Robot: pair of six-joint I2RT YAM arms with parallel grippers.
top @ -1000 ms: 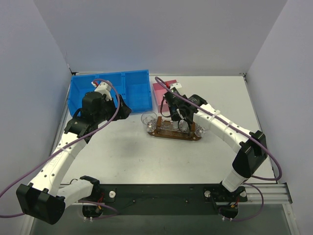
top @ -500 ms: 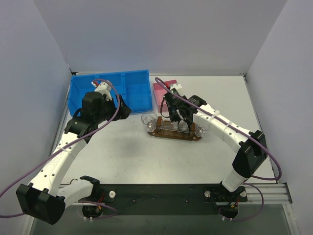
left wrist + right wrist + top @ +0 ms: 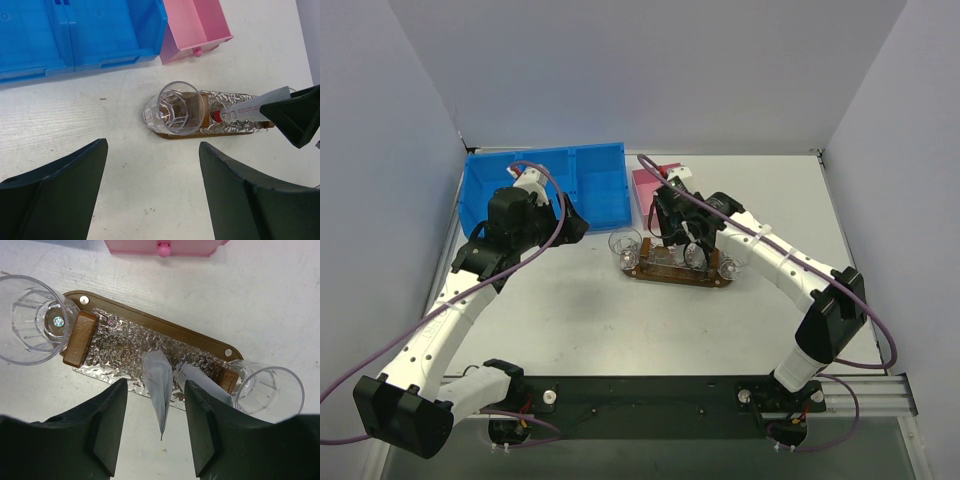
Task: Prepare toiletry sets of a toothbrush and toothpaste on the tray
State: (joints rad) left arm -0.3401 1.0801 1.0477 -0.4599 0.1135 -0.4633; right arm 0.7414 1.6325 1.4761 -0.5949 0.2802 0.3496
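Observation:
The dark brown tray (image 3: pixel 197 338) lies on the table with a crinkled silver sheet on it. A white toothpaste tube (image 3: pixel 157 375) stands cap-down on it, flat end up, between the fingers of my right gripper (image 3: pixel 156 407), which is open and not touching it. A second white tube (image 3: pixel 205 385) leans beside it. In the left wrist view a tube (image 3: pixel 252 105) shows a red cap (image 3: pixel 218 116). Clear cups stand at the tray's ends (image 3: pixel 27 320) (image 3: pixel 270 392). My left gripper (image 3: pixel 152 190) hangs open and empty over bare table left of the tray (image 3: pixel 675 270). No toothbrush is in view.
A blue compartmented bin (image 3: pixel 545 185) sits at the back left and a pink box (image 3: pixel 650 185) behind the tray. The near cup (image 3: pixel 180 107) stands just ahead of my left gripper. Grey walls close in the table on three sides.
My right gripper's jaws have opened and let go of the toothpaste tube, which stays on the tray. The left arm has not moved.

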